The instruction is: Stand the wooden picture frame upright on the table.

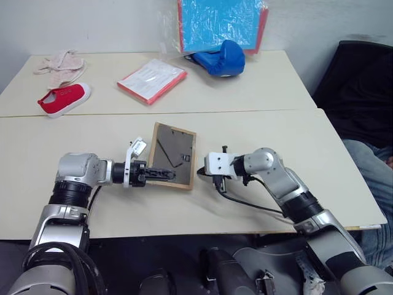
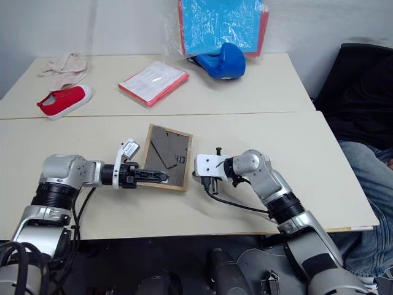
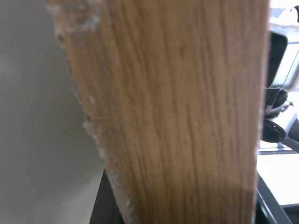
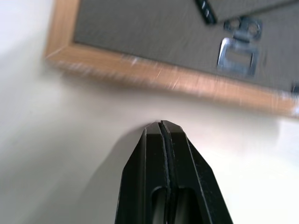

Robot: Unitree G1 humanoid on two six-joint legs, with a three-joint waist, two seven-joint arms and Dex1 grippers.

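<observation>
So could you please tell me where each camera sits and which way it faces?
Left and right eye: on the head, looking forward and down at the table, the wooden picture frame and both arms.
Left wrist: on the left arm, close against the frame's wooden edge.
Right wrist: on the right arm, along the shut right claw toward the frame's back.
All share the frame.

Picture frame (image 1: 173, 155) between grippers, seemingly flat.

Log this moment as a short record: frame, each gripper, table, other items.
frame: wooden picture frame face down on the table, dark back board up
left gripper: left gripper clamps the frame's near-left edge
right gripper: right gripper shut, tips just short of the frame's right edge, holding nothing
other items: red shoe, red-edged booklet, blue boxing glove, blue board, all at the far side
</observation>
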